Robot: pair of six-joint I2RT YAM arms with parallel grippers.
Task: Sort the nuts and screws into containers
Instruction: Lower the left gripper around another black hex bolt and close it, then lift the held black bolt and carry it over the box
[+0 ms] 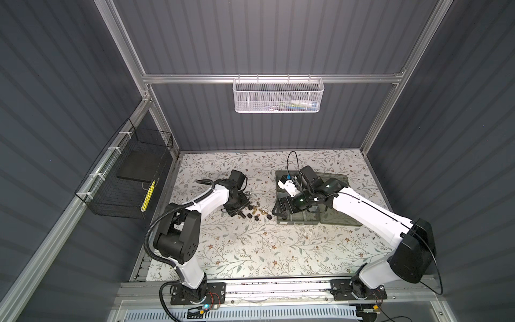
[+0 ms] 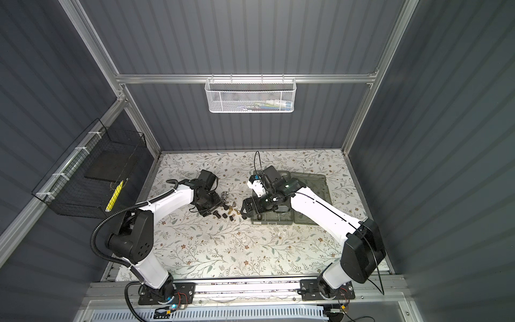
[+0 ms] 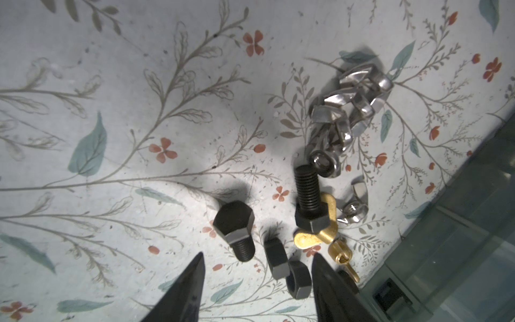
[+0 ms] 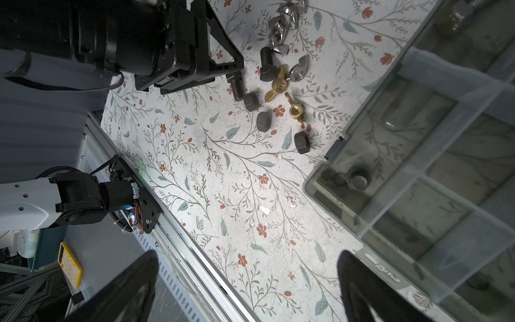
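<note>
The screws and nuts (image 1: 257, 213) lie in a loose cluster on the floral mat in both top views, left of the organiser box (image 1: 301, 221). My left gripper (image 3: 257, 258) is open low over them. A black bolt's threaded end (image 3: 242, 251) and two black nuts (image 3: 276, 262) lie between its fingers, one nut close against a finger (image 3: 328, 281). Beyond lie another black bolt (image 3: 308, 198), brass wing nuts (image 3: 317, 234) and a silver pile (image 3: 354, 106). My right gripper (image 4: 248, 256) hangs wide open and empty beside the box's containers (image 4: 331, 206); one holds a black bolt (image 4: 356, 179).
The box's open lid (image 1: 337, 178) lies flat behind the right arm. A white mesh basket (image 1: 278, 94) hangs on the back wall. On the left wall hangs a black wire basket (image 1: 125, 178). A metal rail (image 1: 278, 287) runs along the mat's front edge.
</note>
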